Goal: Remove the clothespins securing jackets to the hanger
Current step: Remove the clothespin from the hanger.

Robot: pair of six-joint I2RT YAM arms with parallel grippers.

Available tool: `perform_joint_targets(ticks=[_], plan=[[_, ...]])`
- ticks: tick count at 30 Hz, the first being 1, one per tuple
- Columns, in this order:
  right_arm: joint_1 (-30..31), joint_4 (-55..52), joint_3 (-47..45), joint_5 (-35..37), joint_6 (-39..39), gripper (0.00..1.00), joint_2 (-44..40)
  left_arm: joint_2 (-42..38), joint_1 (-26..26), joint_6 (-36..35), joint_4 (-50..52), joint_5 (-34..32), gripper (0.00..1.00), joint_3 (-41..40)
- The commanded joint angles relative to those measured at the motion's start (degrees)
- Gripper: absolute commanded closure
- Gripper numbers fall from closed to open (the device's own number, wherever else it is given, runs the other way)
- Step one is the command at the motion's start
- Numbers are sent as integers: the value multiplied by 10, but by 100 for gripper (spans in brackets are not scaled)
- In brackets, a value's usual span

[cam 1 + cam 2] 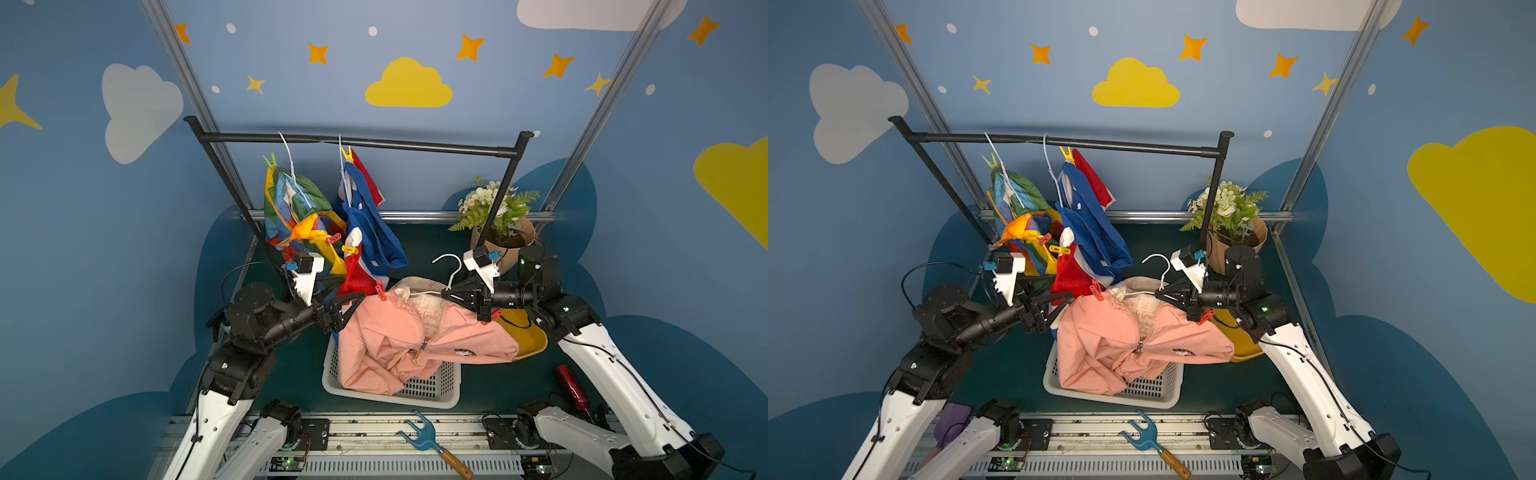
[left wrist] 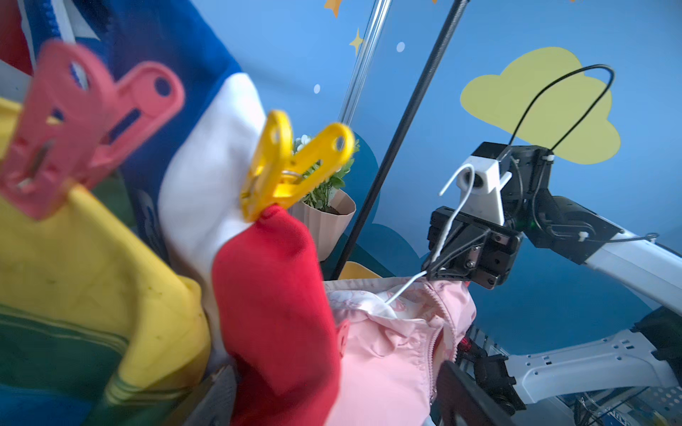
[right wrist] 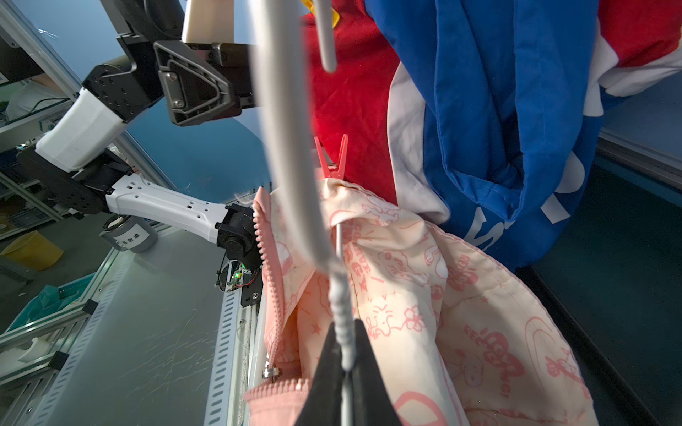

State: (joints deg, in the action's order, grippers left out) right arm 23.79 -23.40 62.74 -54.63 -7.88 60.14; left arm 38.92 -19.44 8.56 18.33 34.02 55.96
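A pink jacket (image 1: 415, 332), red clothespin (image 1: 380, 291) on its shoulder, droops into the white laundry basket (image 1: 432, 392), lower center. The right gripper (image 1: 445, 295) clenches its hanger (image 1: 451, 270); the left gripper (image 1: 353, 307) gapes, empty.

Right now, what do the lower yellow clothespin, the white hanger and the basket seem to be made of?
The lower yellow clothespin: glossy moulded plastic, with a metal spring ring at its pivot. The white hanger: probably wire under a smooth white coating, since its neck is twisted; the core is hidden. The basket: rigid white plastic, with a perforated wall.
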Motion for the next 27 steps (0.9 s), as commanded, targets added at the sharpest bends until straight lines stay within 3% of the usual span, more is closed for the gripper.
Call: perform_joint_targets(ticks=[1, 9, 17, 23, 27], plan=[[3, 13, 0, 7, 3, 100, -11, -17, -25, -20, 49, -64, 15, 32], [8, 16, 2, 13, 8, 100, -6, -33, -72, 8, 105, -44, 21, 53], [17, 6, 6, 15, 7, 100, -8, 29, -187, -14, 87, -62, 24, 49], [17, -7, 5, 10, -6, 100, -17, 69, -179, -23, 7, -136, 15, 16], [15, -2, 1, 4, -6, 100, -28, 97, -137, -5, -30, -83, 15, 12]])
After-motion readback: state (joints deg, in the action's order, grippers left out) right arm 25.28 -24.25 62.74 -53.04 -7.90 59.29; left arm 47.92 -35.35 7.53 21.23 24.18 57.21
